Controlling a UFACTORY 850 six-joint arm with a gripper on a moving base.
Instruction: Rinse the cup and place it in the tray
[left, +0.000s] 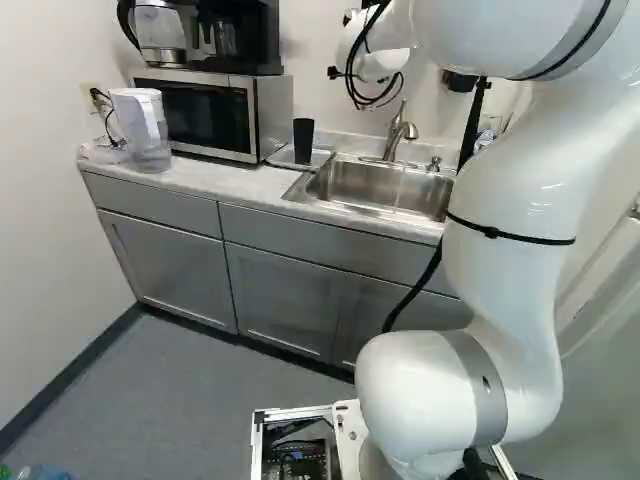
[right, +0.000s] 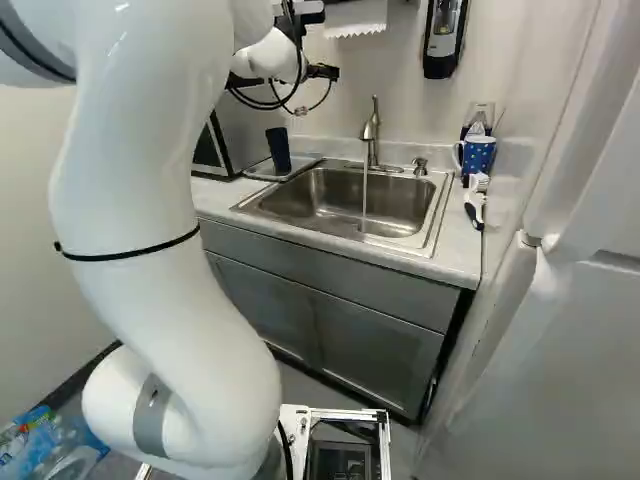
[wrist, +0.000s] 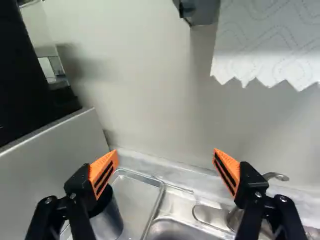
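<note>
Left to right, on the pale tabletop (left: 215, 180), we find a silver-framed black microwave (left: 205, 112), then a dark, tapered cup (left: 304, 140) standing on a shallow rimmed tray (wrist: 132, 197). Our white, jointed arm (left: 510, 200) arches high, its black end effector (right: 322, 71) spread wide, orange pads (wrist: 104, 171) apart. Next, water runs from a metal faucet (right: 371, 130) into a steel sink (right: 325, 200); beyond stands a blue, white-dotted mug (right: 478, 156).

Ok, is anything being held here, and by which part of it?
Nothing is held: the hand is wide open, and the dark cup stands in the tray beside the sink.
</note>
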